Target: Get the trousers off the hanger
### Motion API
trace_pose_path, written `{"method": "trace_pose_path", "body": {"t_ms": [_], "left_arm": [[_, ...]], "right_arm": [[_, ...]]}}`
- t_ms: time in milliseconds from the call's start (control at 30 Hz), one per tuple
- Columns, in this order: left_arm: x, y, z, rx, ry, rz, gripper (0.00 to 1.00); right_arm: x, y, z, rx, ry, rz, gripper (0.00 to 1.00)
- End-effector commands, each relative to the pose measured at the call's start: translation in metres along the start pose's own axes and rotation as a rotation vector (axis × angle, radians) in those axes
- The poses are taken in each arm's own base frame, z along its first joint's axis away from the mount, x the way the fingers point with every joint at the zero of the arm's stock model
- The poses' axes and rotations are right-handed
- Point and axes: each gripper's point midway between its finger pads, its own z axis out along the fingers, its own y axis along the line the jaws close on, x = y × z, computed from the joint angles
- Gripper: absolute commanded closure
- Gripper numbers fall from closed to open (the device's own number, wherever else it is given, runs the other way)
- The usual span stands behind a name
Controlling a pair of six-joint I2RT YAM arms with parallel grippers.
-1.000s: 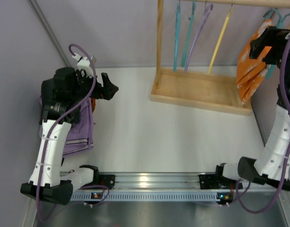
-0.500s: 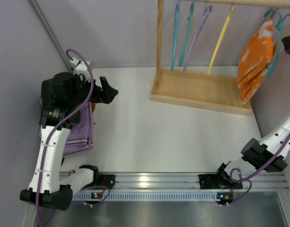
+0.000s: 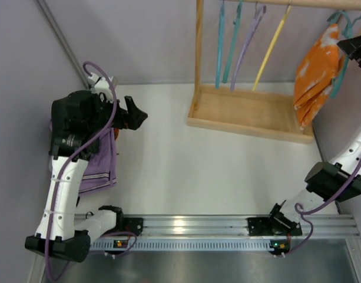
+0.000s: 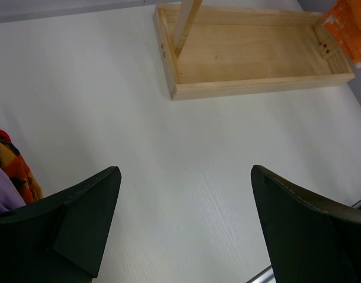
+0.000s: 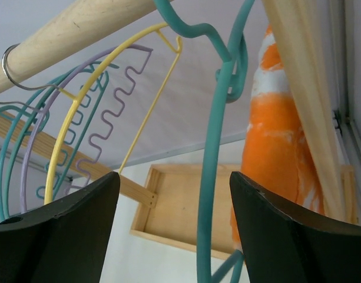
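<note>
The orange trousers [image 3: 314,71] with white blotches hang folded over the teal hanger [image 3: 344,66] at the right end of the rack rod. My right gripper [image 3: 357,46] is up at that hanger, at the frame's right edge. In the right wrist view the right gripper [image 5: 174,177] is open, and the hanger's teal arm [image 5: 215,153] runs down between the jaws, nearer the right finger, with gaps on both sides. The trousers [image 5: 274,147] hang just behind that finger. My left gripper [image 3: 136,112] hovers over the table far to the left, and the left wrist view shows it [image 4: 185,171] open and holding nothing.
The wooden rack has a tray base [image 3: 251,112], an upright post [image 3: 198,53] and a top rod [image 5: 68,29]. Teal, purple and yellow hangers [image 3: 273,44] hang on it. A purple cloth [image 3: 100,165] lies under the left arm. A wall stands close on the right.
My right gripper has moved off the front of the trousers to the right, beside the hanger, and its jaws have narrowed a little. The left arm has barely shifted.
</note>
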Motion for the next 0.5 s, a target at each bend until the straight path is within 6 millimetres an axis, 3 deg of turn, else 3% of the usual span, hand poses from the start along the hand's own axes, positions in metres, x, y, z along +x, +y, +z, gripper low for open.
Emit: {"method": "trace_pose_path", "body": {"t_ms": [0,167,333,433,467], "left_arm": [[-0.019,-0.007,-0.002,0.027,-0.057,0.01,0.02],[-0.019,-0.006,0.0,0.026,-0.054,0.008,0.02],[-0.02,-0.007,0.002,0.035,-0.05,0.008,0.02],[-0.018,-0.009,0.004,0.056,-0.037,-0.001,0.02],[-0.018,-0.009,0.004,0.056,-0.037,-0.003,0.02]], "right_arm": [[-0.007,0.015,0.013,-0.056,-0.031,-0.029,0.24],[0.007,0.012,0.04,-0.099,0.002,0.105,0.26],[0.0,0.02,0.049,-0.17,-0.018,0.164,0.33],[-0.002,0.025,0.051,-0.212,-0.018,0.188,0.42],[-0.002,0.026,0.052,-0.221,-0.019,0.191,0.51]]}}
